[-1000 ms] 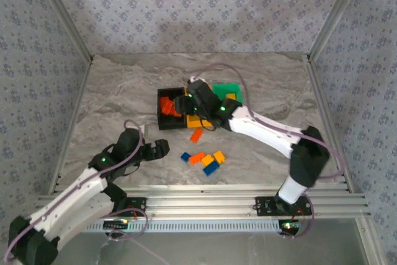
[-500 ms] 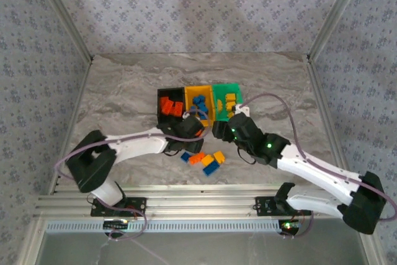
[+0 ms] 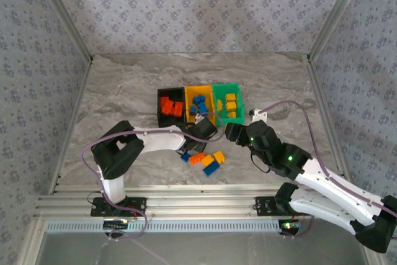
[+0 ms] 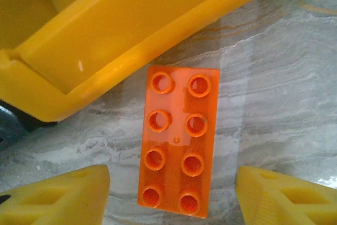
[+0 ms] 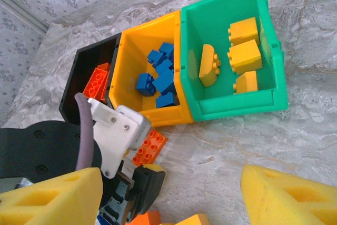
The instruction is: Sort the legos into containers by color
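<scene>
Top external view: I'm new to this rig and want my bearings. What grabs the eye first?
Three joined bins sit mid-table, already sorted: orange-red bricks in the black bin, blue bricks in the yellow-orange bin, yellow bricks in the green bin. Just in front, the left gripper straddles an orange brick lying studs-up on the table, with loose bricks nearby.

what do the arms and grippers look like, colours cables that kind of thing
Both the left arm and right arm have white shells, black joints and a loose purple-grey cable. Small green lights glow on the right arm. The fingers of the left gripper and right gripper are yellow wedges with triangular cut-outs.
</scene>
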Tool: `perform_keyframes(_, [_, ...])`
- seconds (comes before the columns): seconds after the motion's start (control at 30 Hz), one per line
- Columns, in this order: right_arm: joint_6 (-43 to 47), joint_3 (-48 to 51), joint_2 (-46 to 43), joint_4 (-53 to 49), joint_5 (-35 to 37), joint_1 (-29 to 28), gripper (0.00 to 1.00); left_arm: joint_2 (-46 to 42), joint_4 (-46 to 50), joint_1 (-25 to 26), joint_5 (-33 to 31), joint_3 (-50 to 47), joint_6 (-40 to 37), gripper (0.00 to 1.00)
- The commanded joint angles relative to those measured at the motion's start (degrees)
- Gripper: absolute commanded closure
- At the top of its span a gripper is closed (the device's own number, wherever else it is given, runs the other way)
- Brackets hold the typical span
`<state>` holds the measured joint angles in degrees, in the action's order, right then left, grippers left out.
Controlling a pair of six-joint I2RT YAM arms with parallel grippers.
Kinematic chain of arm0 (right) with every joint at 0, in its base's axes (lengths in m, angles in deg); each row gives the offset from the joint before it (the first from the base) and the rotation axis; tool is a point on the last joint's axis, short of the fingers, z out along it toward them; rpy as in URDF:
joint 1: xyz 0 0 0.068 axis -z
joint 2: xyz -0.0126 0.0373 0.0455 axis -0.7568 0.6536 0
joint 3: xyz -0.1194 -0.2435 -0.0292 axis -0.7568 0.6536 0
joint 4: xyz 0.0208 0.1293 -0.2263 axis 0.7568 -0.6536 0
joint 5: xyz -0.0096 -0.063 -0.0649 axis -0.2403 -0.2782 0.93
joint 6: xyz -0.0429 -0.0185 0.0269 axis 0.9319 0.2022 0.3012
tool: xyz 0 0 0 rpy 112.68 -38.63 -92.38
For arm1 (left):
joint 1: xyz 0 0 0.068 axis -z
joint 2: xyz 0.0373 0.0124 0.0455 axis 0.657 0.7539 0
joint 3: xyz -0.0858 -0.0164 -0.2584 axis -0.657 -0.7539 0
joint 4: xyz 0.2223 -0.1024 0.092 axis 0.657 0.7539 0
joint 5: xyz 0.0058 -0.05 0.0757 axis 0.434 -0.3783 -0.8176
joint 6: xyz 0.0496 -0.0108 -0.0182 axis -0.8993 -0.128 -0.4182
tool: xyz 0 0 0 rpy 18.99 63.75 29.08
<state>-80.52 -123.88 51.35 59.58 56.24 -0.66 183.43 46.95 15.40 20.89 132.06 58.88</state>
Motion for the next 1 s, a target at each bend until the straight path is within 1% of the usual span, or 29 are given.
perform_keyframes(0.0, [-0.4,0.7,-1.3,-1.3,1.6,0.3,0.28,3.9,-1.3,0.0,-2.3,1.9,-1.3,0.39])
perform_keyframes(0.17, [-0.3,1.2,-2.4,-1.6,1.8,0.3,0.28,6.9,0.4,0.0,-2.2,3.5,-1.1,0.55])
perform_keyframes(0.37, [-1.0,2.0,-3.5,-2.2,2.4,0.4,0.28,6.6,1.1,0.0,-1.3,2.3,0.1,0.68])
perform_keyframes(0.53, [-1.2,1.9,-3.6,-2.4,2.5,0.6,0.28,2.8,0.5,0.0,-0.2,-0.4,1.1,0.72])
perform_keyframes(0.7, [-1.5,1.9,-3.9,-3.0,2.9,0.8,0.28,-3.8,-1.7,0.0,5.1,-2.9,3.3,0.74])
perform_keyframes(0.83, [-1.9,2.1,-4.5,-3.6,2.9,1.2,0.28,-11.6,-3.5,-0.1,10.3,-5.4,5.9,0.75])
perform_keyframes(0.97, [-2.1,2.2,-5.0,-3.5,2.8,1.6,0.28,-21.7,-4.0,-1.5,13.4,-8.3,8.9,0.75])
